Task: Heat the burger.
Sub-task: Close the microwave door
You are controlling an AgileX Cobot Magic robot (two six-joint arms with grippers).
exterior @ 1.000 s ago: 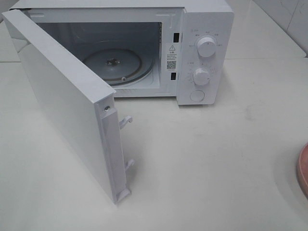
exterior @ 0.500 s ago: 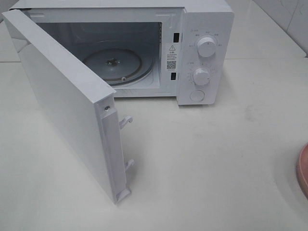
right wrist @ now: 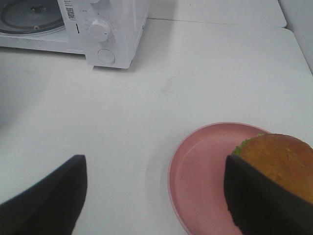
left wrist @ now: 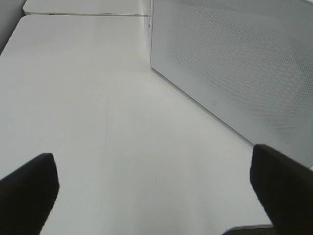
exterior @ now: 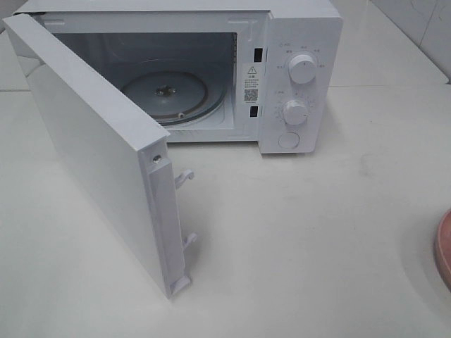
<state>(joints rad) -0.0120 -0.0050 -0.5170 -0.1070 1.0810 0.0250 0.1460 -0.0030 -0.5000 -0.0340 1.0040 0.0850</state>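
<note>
We see a white microwave at the back of the white counter, door swung wide open toward the front-left. Inside, the glass turntable sits bare. Control panel on the microwave's right side: two round knobs, upper and lower, w/ a round button under them.

The burger sits on a pink plate on the counter, well apart from the microwave, off to its right & nearer the front. It rests toward one side of the plate; golden-brown bun on top, a bit of green lettuce at the edge. In the high view only a sliver of the plate's rim shows at the right border; burger itself is out of that shot.

Right hand: jaws spread wide, nothing between them. One finger overlaps the burger in the wrist view; we can't tell if it touches. The other finger hangs over bare counter.

Left hand: jaws fully apart, nothing held, over bare counter next to the perforated outer face of the open door. Neither arm shows in the high view.
</note>
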